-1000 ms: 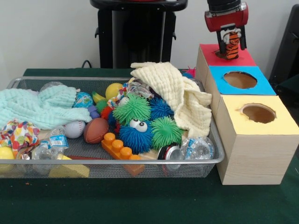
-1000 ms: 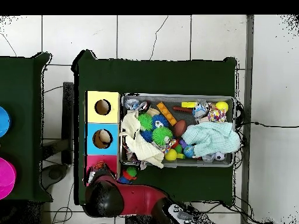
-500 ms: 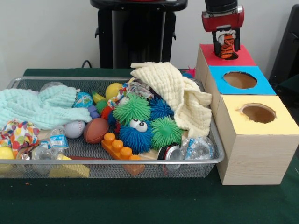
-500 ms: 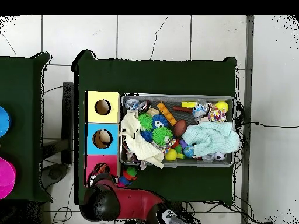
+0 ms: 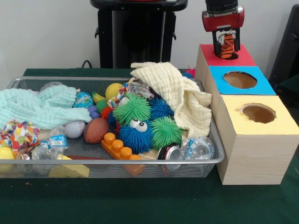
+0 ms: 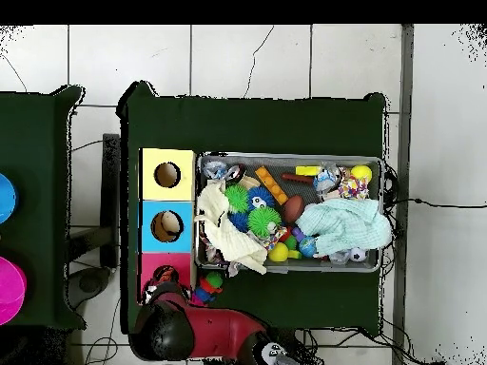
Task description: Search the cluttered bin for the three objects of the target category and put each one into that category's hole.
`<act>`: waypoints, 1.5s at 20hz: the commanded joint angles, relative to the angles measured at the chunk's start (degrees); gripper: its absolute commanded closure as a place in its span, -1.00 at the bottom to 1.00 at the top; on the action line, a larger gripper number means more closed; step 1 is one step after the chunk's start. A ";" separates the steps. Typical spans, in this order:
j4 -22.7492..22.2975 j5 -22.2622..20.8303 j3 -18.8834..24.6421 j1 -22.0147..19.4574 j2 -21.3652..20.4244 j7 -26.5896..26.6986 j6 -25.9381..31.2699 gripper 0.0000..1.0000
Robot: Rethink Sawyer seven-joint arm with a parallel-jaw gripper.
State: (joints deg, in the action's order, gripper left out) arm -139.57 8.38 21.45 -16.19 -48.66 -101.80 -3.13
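While the wire mesh bin [image 5: 112,161] at the near left of the green worktop [image 5: 140,200] is still heaped with clutter, the risk lies at the far right. A blue googly-eyed spiky ball [image 5: 136,133], a small brown football [image 5: 96,129] and a cream muslin cloth [image 5: 180,95] crowd the bin, so later finds may be buried or snag. To the right, the yellow-topped box [image 5: 257,135] and the blue-topped box [image 5: 240,80] show open holes. Farthest, over the red-topped box [image 5: 226,56], the red and black gripper [image 5: 226,41] is open around an orange-and-black striped tiger toy [image 5: 227,46], resting in the red top's hole. The red hole shows around the toy, which sits in it; the toy could still catch the rim.
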 commanded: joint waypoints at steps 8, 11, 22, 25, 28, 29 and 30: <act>9.37 5.67 -5.57 3.50 0.07 -9.87 6.28 -1.00; 10.42 6.61 -8.07 5.44 0.37 -10.04 5.08 -1.00; 13.95 9.62 -15.18 12.21 2.57 -10.61 3.27 -1.00; 15.55 10.82 -17.89 14.45 2.71 -10.14 5.60 -1.00; 16.29 11.13 -18.66 15.12 3.38 -10.19 6.07 -1.00; 16.42 11.00 -18.80 15.16 3.36 -10.16 6.41 -1.00; 16.36 10.89 -18.64 15.05 3.40 -10.28 6.36 -1.00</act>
State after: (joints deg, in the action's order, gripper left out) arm -132.65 14.64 7.10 -0.50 -48.20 -101.80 -0.30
